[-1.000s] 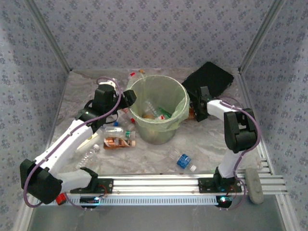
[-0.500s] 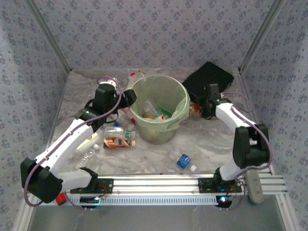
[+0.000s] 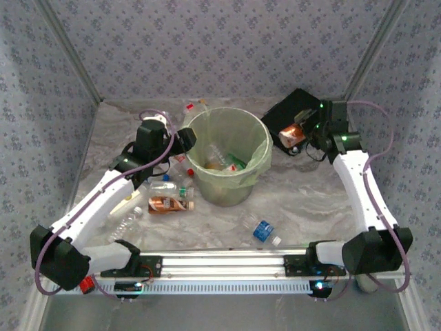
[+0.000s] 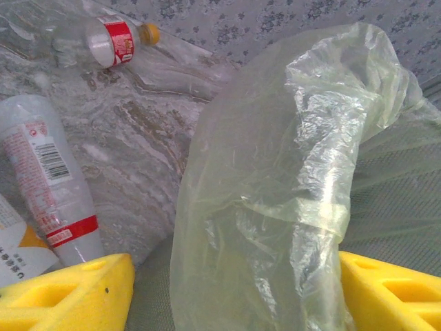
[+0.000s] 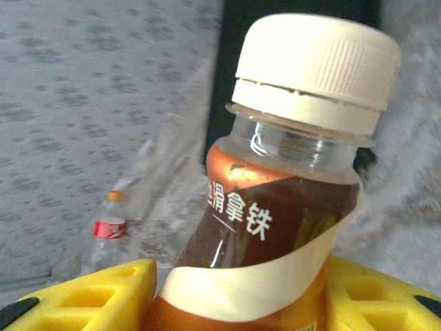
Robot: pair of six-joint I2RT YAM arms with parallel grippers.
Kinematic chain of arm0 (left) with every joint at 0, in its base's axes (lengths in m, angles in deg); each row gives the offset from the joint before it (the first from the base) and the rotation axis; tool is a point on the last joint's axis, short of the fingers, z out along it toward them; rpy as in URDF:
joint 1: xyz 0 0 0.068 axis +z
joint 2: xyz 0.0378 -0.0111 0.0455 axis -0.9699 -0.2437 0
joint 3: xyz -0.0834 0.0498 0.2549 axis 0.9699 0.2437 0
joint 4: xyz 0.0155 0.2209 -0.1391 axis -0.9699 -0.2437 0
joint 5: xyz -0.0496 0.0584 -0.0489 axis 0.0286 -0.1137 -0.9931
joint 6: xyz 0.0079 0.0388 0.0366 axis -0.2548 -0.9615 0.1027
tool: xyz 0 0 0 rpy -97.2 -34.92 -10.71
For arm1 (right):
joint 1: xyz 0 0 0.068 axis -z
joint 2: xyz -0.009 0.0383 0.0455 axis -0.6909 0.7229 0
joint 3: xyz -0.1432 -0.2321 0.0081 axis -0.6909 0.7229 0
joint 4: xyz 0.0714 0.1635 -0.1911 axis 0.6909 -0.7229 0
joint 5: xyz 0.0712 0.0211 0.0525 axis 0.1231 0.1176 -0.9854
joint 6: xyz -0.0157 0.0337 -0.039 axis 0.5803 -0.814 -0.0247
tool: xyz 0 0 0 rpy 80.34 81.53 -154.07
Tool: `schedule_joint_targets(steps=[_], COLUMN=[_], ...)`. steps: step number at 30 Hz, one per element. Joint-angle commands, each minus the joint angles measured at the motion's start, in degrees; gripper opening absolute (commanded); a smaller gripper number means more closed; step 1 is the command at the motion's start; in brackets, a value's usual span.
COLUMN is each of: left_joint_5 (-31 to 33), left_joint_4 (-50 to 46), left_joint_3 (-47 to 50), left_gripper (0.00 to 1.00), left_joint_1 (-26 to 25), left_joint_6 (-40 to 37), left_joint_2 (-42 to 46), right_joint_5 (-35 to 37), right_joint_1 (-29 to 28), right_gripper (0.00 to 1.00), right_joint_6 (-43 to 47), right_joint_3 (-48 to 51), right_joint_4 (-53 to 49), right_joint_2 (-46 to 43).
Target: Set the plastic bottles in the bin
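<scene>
The jaws of the right gripper [image 5: 242, 265] clamp a white-capped, brown-labelled clear plastic bottle [image 5: 275, 221], cap beyond the fingertips, while the round pale-green lined bin [image 3: 207, 186] has its rim loosely between the parted jaws of the left gripper [image 4: 236, 269]; a slipping hold could drop the bottle outside it.

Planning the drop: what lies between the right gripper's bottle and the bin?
In the top view, the black box has its corner between the held bottle and the bin.
</scene>
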Motion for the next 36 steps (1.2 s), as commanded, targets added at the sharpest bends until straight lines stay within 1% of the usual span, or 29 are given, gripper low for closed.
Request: schedule_joint_targets(steps=[1, 3, 4, 6, 8, 10, 13, 15, 20, 22, 26, 28, 33, 36], left_joint_5=[-0.03, -0.09, -0.17, -0.42, -0.53, -0.73, -0.74, -0.61, -0.28, -0.01, 0.16, 0.21, 0.17, 0.42], left_joint_4=[-2.77, -2.62, -2.48, -2.36, -2.16, -2.07, -2.09, -2.18, -2.01, -1.85, -1.82, -1.69, -1.73, -1.56], left_joint_3=[0.4, 0.54, 0.55, 0.36, 0.32, 0.15, -0.36, -0.5, -0.31, -0.06, -0.17, -0.1, 0.18, 0.7], left_gripper=[0.73, 0.73, 0.73, 0.73, 0.73, 0.73, 0.73, 0.73, 0.73, 0.73, 0.73, 0.73, 0.73, 0.73], left_joint_1=[-0.1, -0.1, -0.12, -0.17, -0.18, -0.26, -0.24, -0.19, -0.31, -0.34, -0.28, -0.33, -0.34, -0.34], left_joint_6=[-0.5, -0.56, -0.56, -0.36, -0.24, -0.09, -0.1, -0.19, 0.07, 0.19, 0.31, 0.34, 0.32, 0.46], left_joint_2=[-1.67, -1.67, -1.67, -1.85, -2.09, -2.2, -2.59, -2.64, -2.54, -2.39, -2.28, -2.22, -1.77, -1.16], right_joint_5=[2.52, 11.72, 14.97, 18.53, 19.3, 18.21, 15.65, 12.32, 9.84, 8.06, 1.32, -0.54, -0.52, -0.38], right_joint_1=[-4.47, -10.83, -13.66, -19.08, -23.4, -26.88, -31.52, -33.66, -36.47, -36.54, -35.91, -35.37, -35.18, -35.18], right_gripper=[0.45, 0.45, 0.45, 0.46, 0.46, 0.46, 0.47, 0.49, 0.5, 0.5, 0.51, 0.51, 0.51, 0.54], right_joint_6=[9.55, 16.63, 19.99, 24.78, 28.16, 31.39, 35.61, 38.72, 40.32, 40.25, 40.17, 39.47, 37.42, 36.07], right_joint_3=[-7.3, -13.42, -16.33, -22.51, -26.52, -29.71, -33.93, -35.2, -36.12, -34.95, -32.59, -31.77, -27.75, -26.84], right_joint_4=[-3.9, -5.05, -5.64, -6.89, -6.87, -7.53, -11.06, -13.14, -17.99, -18.23, -18.88, -19.04, -16.74, -16.58], right_joint_2=[-0.77, 1.19, 2.56, 6.15, 9.44, 12.55, 17.65, 20.74, 25.83, 26.7, 28.98, 30.44, 33.34, 35.12])
